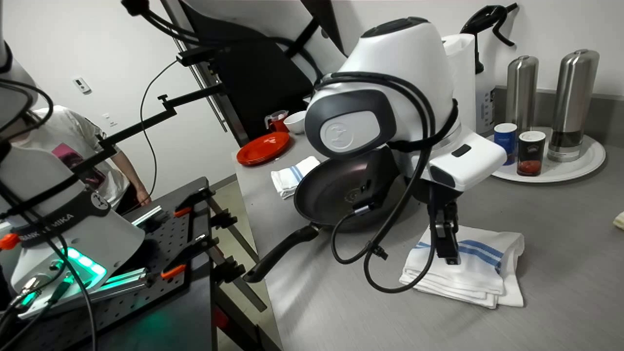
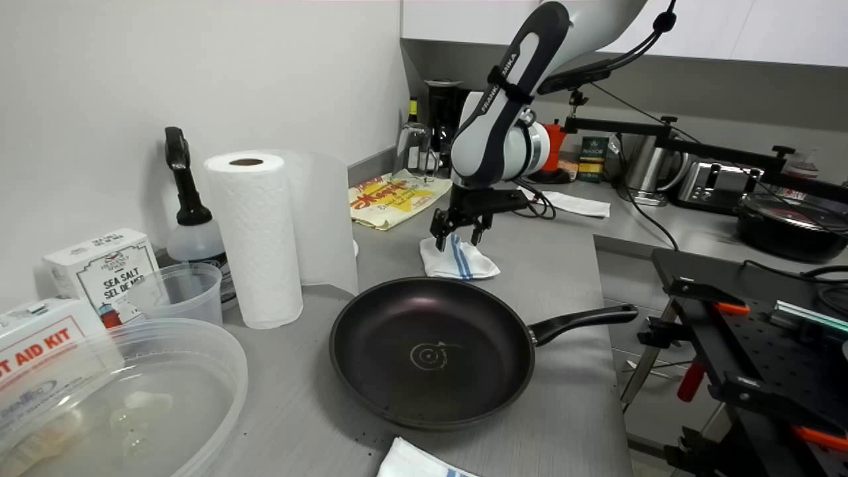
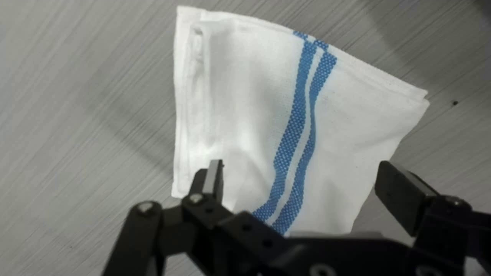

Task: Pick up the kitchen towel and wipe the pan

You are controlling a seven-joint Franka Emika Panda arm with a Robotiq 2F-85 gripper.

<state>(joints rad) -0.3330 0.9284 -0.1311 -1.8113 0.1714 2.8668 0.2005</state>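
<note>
Kitchen towel (image 3: 276, 111), matt cloth with a visible weave; pan (image 2: 430, 354), smooth inside with a low sheen; its handle (image 2: 583, 322), smooth and plastic-looking. Bench (image 2: 291, 397), finely streaked like brushed metal; pincer (image 3: 303, 178), mostly matt with small metallic glints. Paper-towel roll (image 2: 258, 245), embossed matt paper; two tall cylinders (image 1: 575, 102), mainly shiny metal; round tub (image 2: 234, 353), clear glossy plastic.
</note>
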